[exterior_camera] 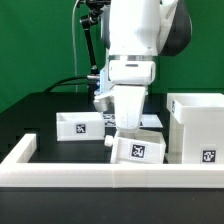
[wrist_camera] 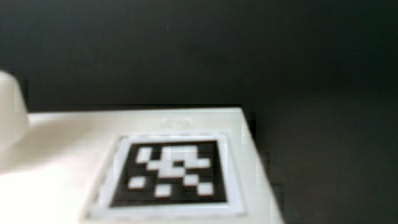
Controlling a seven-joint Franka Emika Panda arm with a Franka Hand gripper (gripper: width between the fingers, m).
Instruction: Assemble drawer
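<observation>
The drawer is in three white parts. The large housing (exterior_camera: 195,125) stands at the exterior view's right, with a tag low on its front. One small tray (exterior_camera: 78,125) rests on the black table at the left. A second small tray (exterior_camera: 135,150) hangs tilted just under my gripper (exterior_camera: 120,136), between the other tray and the housing. The fingers are hidden behind the tray's rim, and the gripper looks shut on it. The wrist view shows this tray's tagged white face (wrist_camera: 173,172) very close, with no fingers in view.
A long low white border wall (exterior_camera: 90,172) runs along the front and turns back at the left (exterior_camera: 22,150). The marker board (exterior_camera: 150,120) lies flat behind the arm. A green backdrop and black cables are at the back left.
</observation>
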